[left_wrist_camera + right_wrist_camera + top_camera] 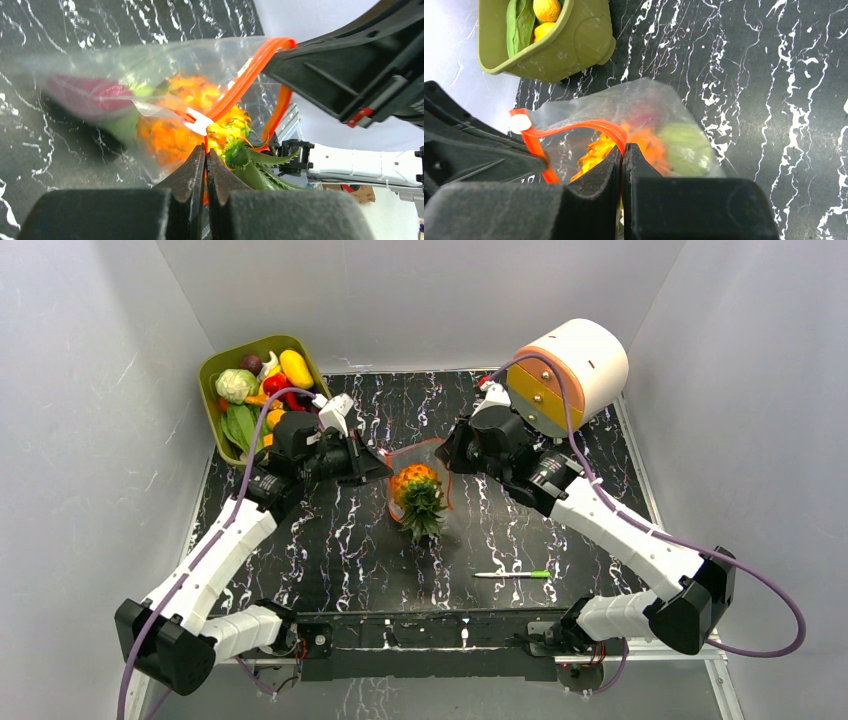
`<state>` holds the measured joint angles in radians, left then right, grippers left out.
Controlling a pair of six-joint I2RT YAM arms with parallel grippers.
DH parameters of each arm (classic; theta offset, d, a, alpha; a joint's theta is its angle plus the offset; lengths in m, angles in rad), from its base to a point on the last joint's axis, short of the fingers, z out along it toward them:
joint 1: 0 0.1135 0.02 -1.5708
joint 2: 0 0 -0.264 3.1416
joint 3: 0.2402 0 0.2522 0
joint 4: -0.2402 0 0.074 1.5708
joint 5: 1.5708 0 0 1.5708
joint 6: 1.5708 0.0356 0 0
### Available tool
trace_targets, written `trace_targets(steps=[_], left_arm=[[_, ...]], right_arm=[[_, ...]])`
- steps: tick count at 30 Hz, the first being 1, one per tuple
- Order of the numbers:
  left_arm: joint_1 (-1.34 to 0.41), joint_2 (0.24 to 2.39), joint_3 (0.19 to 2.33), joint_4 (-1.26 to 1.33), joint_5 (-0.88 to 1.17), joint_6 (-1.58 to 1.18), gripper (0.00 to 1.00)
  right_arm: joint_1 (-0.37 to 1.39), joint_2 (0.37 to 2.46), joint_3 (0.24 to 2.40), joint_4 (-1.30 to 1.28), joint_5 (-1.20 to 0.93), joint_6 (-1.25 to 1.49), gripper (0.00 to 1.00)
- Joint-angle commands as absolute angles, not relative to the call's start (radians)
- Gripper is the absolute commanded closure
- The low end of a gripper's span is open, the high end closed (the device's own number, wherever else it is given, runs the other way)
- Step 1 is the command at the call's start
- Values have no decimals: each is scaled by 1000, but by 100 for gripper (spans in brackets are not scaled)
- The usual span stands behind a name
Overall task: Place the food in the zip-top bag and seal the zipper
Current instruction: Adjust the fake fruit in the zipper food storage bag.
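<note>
White walls (420,290) enclose the black marbled tabletop (330,540) under the zip-top bag (426,453).

1 zip-top bag (425,455) w/ 1 pineapple (417,495) is sitting mid-frame, w/ 2 grippers flanking it: left gripper (385,466) & right gripper (446,453). Upper left, 1 green bin (240,346) is holding at least 6 food pcs (296,367); exact no. unclear. 1 pen (513,574) is lying lower right, 1 drum (572,368) sitting upper right.

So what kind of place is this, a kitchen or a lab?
Probably a robot lab test cell: plain white walls box in a black marbled table, the left arm and right arm are bolted at its near edge, and the green bin holds toy food.
</note>
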<state>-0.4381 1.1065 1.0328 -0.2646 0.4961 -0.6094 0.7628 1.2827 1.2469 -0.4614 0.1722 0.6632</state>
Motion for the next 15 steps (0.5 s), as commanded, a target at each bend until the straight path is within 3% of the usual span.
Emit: trace_targets(steps=[1,6,11,15], left_arm=[[-439,1133,1085,-388,524,-593,100],[-440,1149,1120,-409,577,-616,100],[-440,1156,1187,-275,785,-772,100],[-440,1167,1210,-283,758,-766,100]], right_arm=[[756,1257,1309,-486,168,714,100],[755,1258,1300,-509,230,704,100],[750,1280,1286,-529,316,664,100],[747,1319,1358,-626,312,664,100]])
